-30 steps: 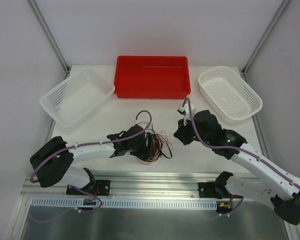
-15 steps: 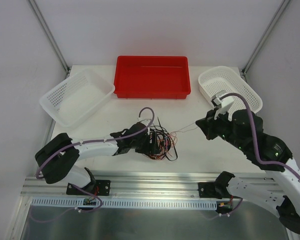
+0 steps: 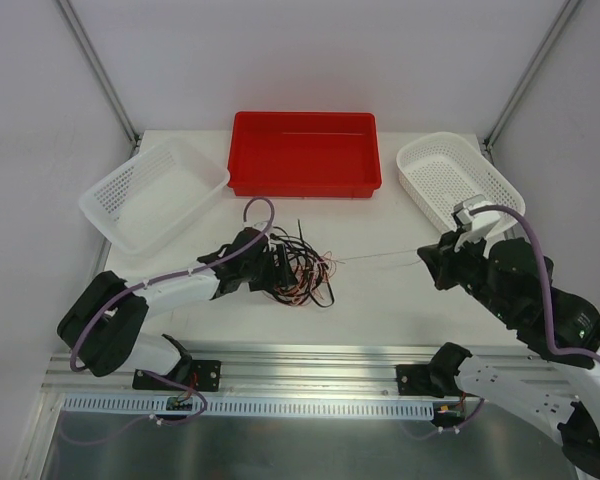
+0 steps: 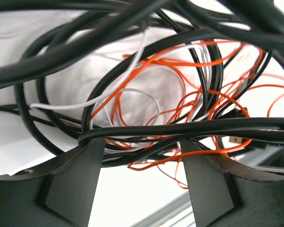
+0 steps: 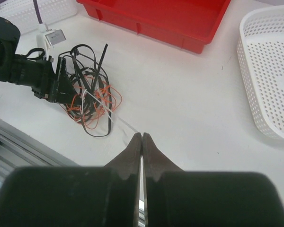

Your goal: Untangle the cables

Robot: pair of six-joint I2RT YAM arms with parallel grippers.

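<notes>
Since a second ago the right arm has drawn back from beside the cables [image 3: 300, 272] toward the right edge of the frame. The left arm has slid the tangle up and to the left.

The left arm now lies low across the table [image 3: 380, 310], reaching from the lower left toward the centre. The left gripper [image 3: 268, 268] is buried in the left side of the tangle. In its wrist view the left gripper [image 4: 139, 146] stands spread, with black, orange and white strands crossing between and over its fingers [image 4: 80, 175]. One black strand lies straight across both.

The right arm is folded, elbow high at the lower right. The right gripper [image 3: 426, 258] points left toward the tangle, well apart from it. Its wrist view shows the right gripper [image 5: 142, 138] pressed together, pinching one white wire [image 5: 125, 124]. That wire runs from the fingertips up-left to the tangle. From above, the white wire [image 3: 380, 257] stretches almost straight between the tangle and the right gripper.

The cables sit near the centre of the table, slightly left. They lie below the red bin [image 3: 305, 186], which stands at the top centre. One white basket [image 3: 155, 195] sits at the upper left and another white basket [image 3: 460, 185] at the upper right.
</notes>
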